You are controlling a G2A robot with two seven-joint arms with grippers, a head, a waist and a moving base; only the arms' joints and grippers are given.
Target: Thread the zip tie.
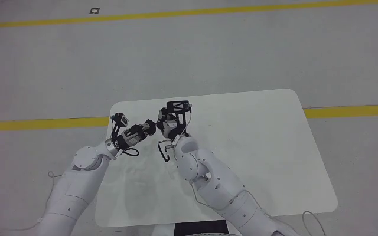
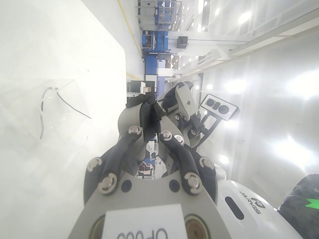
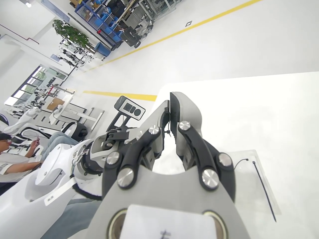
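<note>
Plastic, thin and black, three in all: one zip tie pinched between the right gripper pads, and two loose ties in a clear flat tray on the white table. The left gripper is alongside, fingers pressed together.

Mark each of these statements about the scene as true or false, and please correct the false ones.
1. The right hand is shut on a thin black zip tie. True.
2. The two hands are far apart, at opposite ends of the table. False: the left hand is close beside the right hand, above the table.
3. Spare zip ties lie on a clear tray on the table. True.
4. The spare zip ties are white. False: they are black.
</note>
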